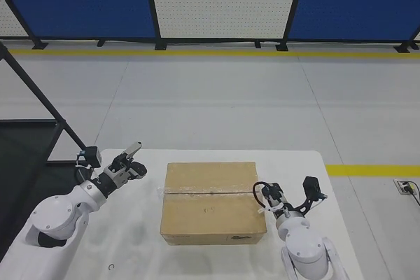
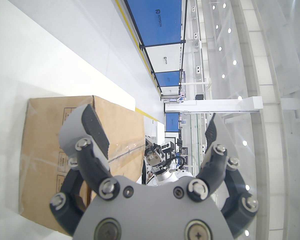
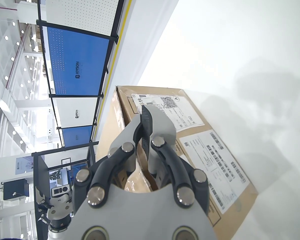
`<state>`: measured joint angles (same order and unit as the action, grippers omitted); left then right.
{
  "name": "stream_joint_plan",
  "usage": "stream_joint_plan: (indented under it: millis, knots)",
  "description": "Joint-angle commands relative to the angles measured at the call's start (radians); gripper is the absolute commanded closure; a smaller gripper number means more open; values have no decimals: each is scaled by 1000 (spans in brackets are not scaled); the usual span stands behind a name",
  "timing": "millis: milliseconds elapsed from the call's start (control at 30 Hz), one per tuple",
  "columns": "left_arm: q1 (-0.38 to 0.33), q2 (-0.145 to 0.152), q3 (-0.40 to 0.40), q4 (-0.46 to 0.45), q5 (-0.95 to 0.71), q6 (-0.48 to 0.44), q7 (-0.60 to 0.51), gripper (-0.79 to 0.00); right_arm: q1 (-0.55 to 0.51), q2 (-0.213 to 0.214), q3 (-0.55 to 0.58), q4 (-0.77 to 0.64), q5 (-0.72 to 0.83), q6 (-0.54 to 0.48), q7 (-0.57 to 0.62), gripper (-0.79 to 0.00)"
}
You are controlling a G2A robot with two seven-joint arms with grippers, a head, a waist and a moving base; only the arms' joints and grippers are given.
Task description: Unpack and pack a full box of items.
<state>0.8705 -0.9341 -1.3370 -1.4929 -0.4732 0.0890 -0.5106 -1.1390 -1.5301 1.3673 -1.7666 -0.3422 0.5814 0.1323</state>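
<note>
A closed cardboard box (image 1: 210, 201) sits in the middle of the white table (image 1: 133, 238), with a taped seam across its top. My left gripper (image 1: 134, 159) hovers off the box's left side, open, with nothing between its fingers (image 2: 95, 128). The left wrist view has the box (image 2: 40, 136) beyond those fingers. My right gripper (image 1: 260, 200) is close against the box's right side, near the seam. In the right wrist view its fingers (image 3: 146, 123) are pressed together, shut on nothing, in front of the labelled side of the box (image 3: 215, 156).
A small dark ring (image 1: 110, 267) lies near the table's front left. A black metal frame (image 1: 28, 84) stands off the table's left. The table has bare room on both sides of the box. Blue partitions (image 1: 84, 17) line the far floor.
</note>
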Motion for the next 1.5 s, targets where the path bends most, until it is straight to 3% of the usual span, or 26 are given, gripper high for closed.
stream_joint_plan:
  millis: [0,33,67,133,167,233,467,867,1467]
  knots:
    - [0,0,0,0,0,0,0,-785,-16,0,-1,-20,9,-63,-25,0]
    - [3,0,0,-1,-2,-1,1,-733,-29,-1,0,-30,16,-94,-45,0]
    - [12,0,0,-9,-10,1,-14,-416,-39,-2,-2,-39,20,-121,-61,0]
    - [24,2,-10,-17,-28,11,-75,-105,-51,-2,-8,-48,25,-161,-82,0]
    - [31,4,-18,-17,-45,13,-115,0,-53,-3,-11,-49,23,-174,-91,0]
    - [39,9,-31,-13,-73,52,-205,0,-51,-4,-18,-46,28,-191,-98,0]
    - [48,23,-41,-9,-20,164,-323,0,-18,-4,-32,-6,31,-216,-83,0]
    - [66,24,-14,-24,78,185,-273,0,-13,-2,-29,15,41,-238,-73,0]
    - [-14,6,80,77,126,238,-292,0,-28,4,-25,11,65,-295,-32,0]
